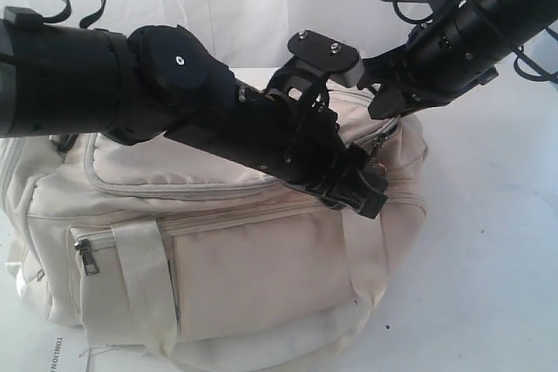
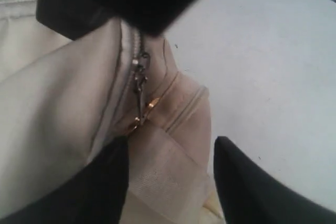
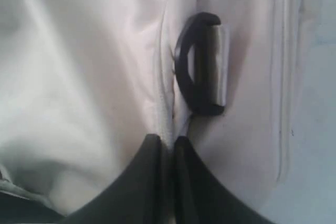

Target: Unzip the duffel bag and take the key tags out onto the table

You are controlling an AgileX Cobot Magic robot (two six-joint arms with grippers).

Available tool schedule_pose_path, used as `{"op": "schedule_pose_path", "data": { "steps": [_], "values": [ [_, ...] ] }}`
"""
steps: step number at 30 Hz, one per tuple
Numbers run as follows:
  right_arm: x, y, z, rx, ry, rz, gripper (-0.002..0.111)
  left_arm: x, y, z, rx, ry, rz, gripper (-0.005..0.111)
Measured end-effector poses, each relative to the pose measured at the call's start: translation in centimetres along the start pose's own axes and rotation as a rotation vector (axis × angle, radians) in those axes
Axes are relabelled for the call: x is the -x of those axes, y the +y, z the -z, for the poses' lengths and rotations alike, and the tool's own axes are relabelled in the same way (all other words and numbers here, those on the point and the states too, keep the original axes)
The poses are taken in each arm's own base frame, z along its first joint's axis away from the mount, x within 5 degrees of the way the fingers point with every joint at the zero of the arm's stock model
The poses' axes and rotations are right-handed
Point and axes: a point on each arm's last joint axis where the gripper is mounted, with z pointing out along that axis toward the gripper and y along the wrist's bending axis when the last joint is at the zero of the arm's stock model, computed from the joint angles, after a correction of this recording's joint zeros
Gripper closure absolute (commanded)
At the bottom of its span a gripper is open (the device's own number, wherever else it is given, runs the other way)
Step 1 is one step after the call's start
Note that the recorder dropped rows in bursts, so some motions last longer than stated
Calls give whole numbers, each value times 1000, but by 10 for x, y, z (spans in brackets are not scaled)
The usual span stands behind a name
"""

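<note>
On table [image 1: 488, 215], duffel bag [image 1: 261, 276], contents hidden; right gripper [image 3: 167, 140] pinching it.

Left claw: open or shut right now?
Open: left claw fingers stand apart in its wrist view, zip pull free beyond them.

Exterior view looks down; both wrist views hug the duffel bag [image 1: 261, 276].

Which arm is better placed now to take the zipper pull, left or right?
Left. The left gripper is open with the zipper pull ahead of it. The right gripper is shut, pinching the duffel bag near a black clip.
</note>
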Motion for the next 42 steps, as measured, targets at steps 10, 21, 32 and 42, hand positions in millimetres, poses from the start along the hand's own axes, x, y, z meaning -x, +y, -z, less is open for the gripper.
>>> {"op": "schedule_pose_path", "data": {
  "steps": [10,21,32,42],
  "values": [
    [0,0,0,0,0,0,108,-7,-8,-6,-84,48,-29,48],
    [-1,-3,0,-12,1,1,108,-9,-3,-32,72,-31,-196,48],
    [-1,-4,0,-27,0,6,108,-10,4,-40,136,-55,-180,50],
    [1,-5,0,-29,-14,-2,108,-7,9,-41,211,-99,-180,62]
  ]
}}
